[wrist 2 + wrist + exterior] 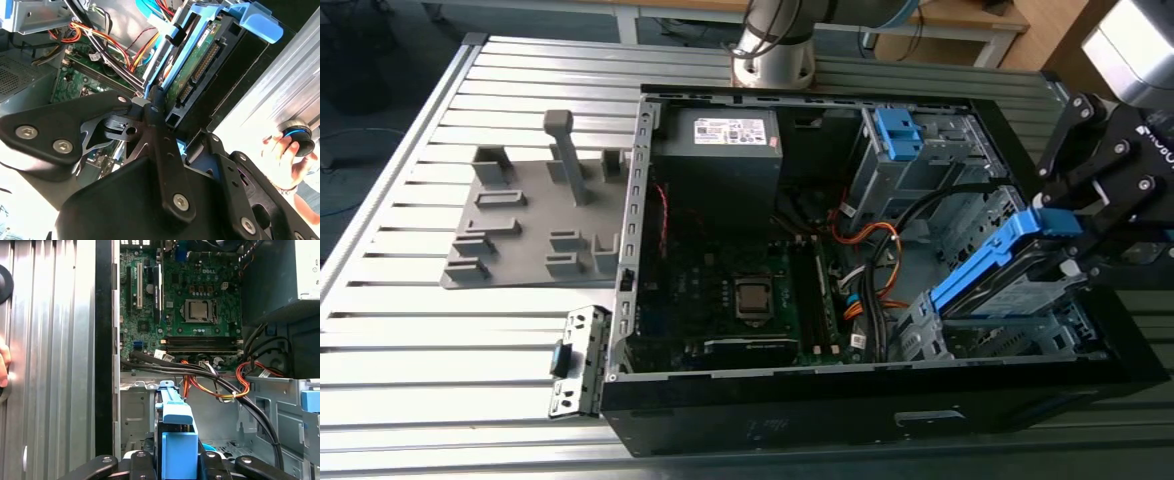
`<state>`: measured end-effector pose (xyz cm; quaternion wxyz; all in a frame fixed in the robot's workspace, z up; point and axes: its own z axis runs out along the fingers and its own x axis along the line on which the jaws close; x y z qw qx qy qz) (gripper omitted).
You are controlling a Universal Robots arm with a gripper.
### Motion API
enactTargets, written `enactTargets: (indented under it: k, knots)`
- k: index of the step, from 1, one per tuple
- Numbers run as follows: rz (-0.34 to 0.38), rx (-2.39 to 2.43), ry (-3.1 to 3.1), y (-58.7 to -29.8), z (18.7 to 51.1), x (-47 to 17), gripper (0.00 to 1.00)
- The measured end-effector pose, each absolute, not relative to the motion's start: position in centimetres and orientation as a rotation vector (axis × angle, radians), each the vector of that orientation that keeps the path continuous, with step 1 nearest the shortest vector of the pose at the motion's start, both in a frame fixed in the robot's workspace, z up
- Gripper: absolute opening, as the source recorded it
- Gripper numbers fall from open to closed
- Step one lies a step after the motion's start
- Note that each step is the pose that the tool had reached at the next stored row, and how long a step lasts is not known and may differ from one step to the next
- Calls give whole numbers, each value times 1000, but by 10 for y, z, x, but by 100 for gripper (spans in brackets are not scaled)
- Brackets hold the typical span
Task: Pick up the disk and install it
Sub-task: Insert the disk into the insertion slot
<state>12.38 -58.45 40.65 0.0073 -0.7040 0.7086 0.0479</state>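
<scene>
Black gripper (1067,235) clamping blue-framed disk (994,270), tilted, over metal bay

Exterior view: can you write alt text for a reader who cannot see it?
The end effector holds the disk tilted over the drive bay at the exterior view's right of an open computer case. The case lies on a slatted metal table, with a grey fixture plate beside it.

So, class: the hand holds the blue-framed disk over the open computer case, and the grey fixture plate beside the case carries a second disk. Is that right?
Not quite. The hand does hold the disk over the open computer case, but the grey fixture plate carries no second disk; the exterior view shows just its own grey posts and brackets.
</scene>
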Motion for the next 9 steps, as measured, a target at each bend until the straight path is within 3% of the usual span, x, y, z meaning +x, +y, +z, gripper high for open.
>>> enactTargets:
  k: [9]
  knots:
    - [150, -2201, 2216, -585, 403, 124, 36]
